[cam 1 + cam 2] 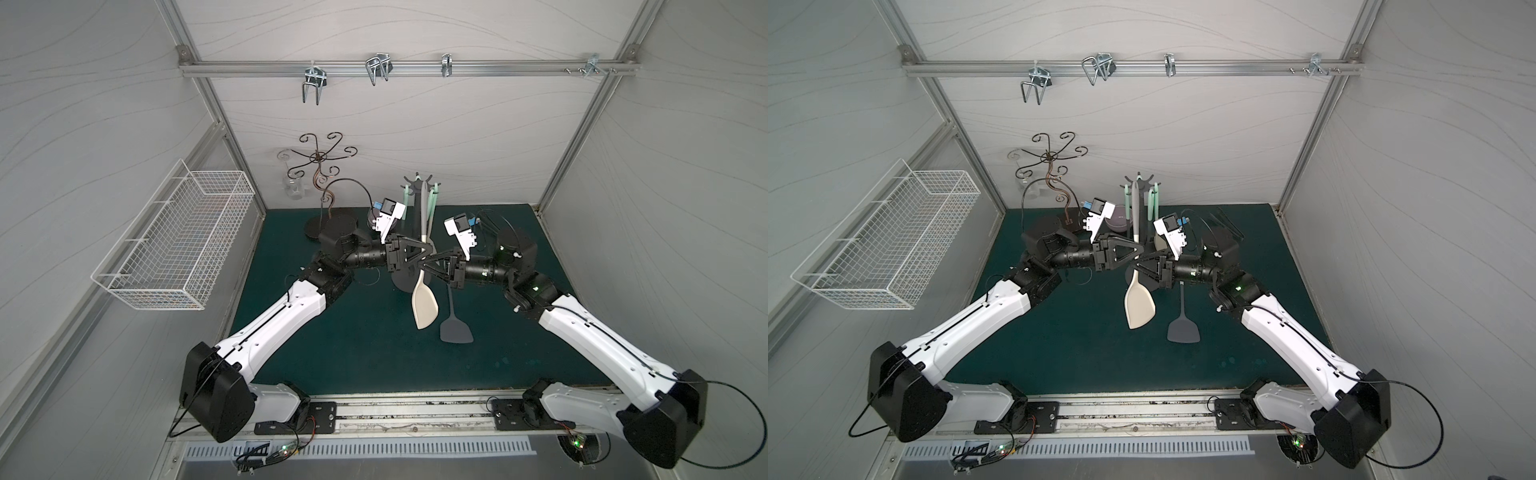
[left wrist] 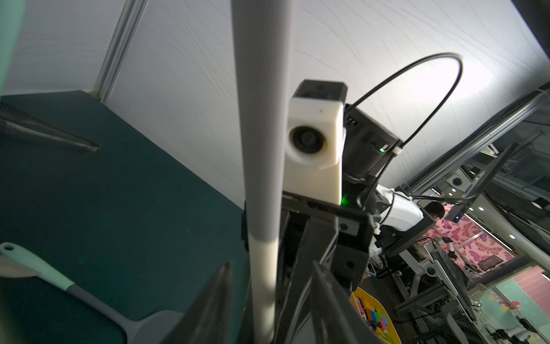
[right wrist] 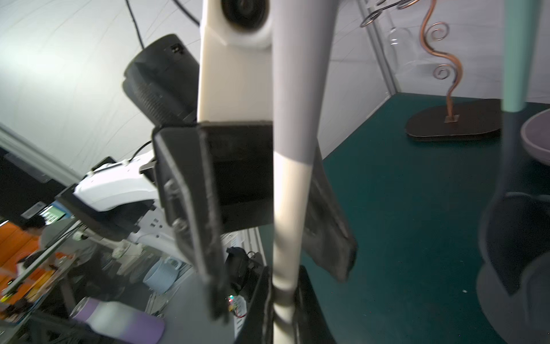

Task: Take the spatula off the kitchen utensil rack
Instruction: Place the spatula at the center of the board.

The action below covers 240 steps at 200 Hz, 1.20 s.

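In both top views the rack (image 1: 417,182) stands at the back middle of the green mat (image 1: 353,353). The cream spatula (image 1: 424,305) is held off the rack by the right gripper, with its blade low in front of the rack's base. Two grippers are counted at its handle. The left gripper (image 1: 426,254) is spread wide around the handle, while the right gripper (image 1: 424,267) is pinched onto it just below. At least two mint handles are hung on the rack, close beside the spatula. One grey spatula (image 1: 456,329) is laid on the mat in front of the rack. One bronze wire stand (image 1: 322,166) is set to the rack's left, and one white basket (image 1: 174,241) is fixed further left on the wall. Four hooks are carried by the rail (image 1: 498,66) above the rack.

In a top view one purple bowl (image 1: 1116,222) is seen just left of the rack and one pair of tongs (image 1: 1227,224) to its right.

In the left wrist view the handle is flanked by two fingers (image 2: 215,300), neither touching it.

In the right wrist view the handle is clamped between two fingers (image 3: 259,306). The left gripper's two fingers are seen standing clear on either side of the handle.
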### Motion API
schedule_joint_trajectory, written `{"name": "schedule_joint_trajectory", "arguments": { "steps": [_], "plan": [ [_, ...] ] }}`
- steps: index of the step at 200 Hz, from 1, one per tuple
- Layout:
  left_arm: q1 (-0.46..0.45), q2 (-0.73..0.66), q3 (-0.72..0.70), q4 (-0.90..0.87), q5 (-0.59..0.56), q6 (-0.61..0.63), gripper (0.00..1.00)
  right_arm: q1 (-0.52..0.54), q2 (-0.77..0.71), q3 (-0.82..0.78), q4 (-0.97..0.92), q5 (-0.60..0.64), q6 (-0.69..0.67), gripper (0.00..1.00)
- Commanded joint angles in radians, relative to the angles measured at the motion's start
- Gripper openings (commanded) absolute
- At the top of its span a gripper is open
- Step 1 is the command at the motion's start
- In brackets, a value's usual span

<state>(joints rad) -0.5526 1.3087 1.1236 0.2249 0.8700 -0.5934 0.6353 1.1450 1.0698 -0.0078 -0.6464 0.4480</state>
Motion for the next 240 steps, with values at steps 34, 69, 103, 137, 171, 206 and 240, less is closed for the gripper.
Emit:
{"name": "schedule_joint_trajectory", "arguments": {
  "steps": [34,69,103,137,171,206,240],
  "plan": [
    [0.021,-0.182,0.092,-0.573,-0.604,0.367,0.72,-0.181,-0.050,0.145,-0.604,0.482,-0.101,0.00],
    [0.042,-0.259,0.047,-0.607,-0.751,0.390,0.72,-0.358,0.093,0.178,-0.829,0.482,-0.215,0.00],
    [0.042,-0.271,0.043,-0.629,-0.754,0.403,0.72,-0.334,0.312,0.220,-0.888,0.649,-0.308,0.00],
    [0.042,-0.269,0.056,-0.695,-0.735,0.428,0.73,-0.326,0.498,0.236,-0.897,0.710,-0.354,0.00],
    [0.042,-0.272,0.036,-0.699,-0.741,0.442,0.73,-0.330,0.567,0.208,-0.847,0.685,-0.371,0.00],
    [0.044,-0.249,0.035,-0.698,-0.715,0.435,0.73,-0.334,0.635,0.218,-0.824,0.624,-0.401,0.00],
    [0.043,-0.247,0.029,-0.698,-0.716,0.435,0.73,-0.356,0.676,0.213,-0.826,0.612,-0.413,0.00]
  ]
}}
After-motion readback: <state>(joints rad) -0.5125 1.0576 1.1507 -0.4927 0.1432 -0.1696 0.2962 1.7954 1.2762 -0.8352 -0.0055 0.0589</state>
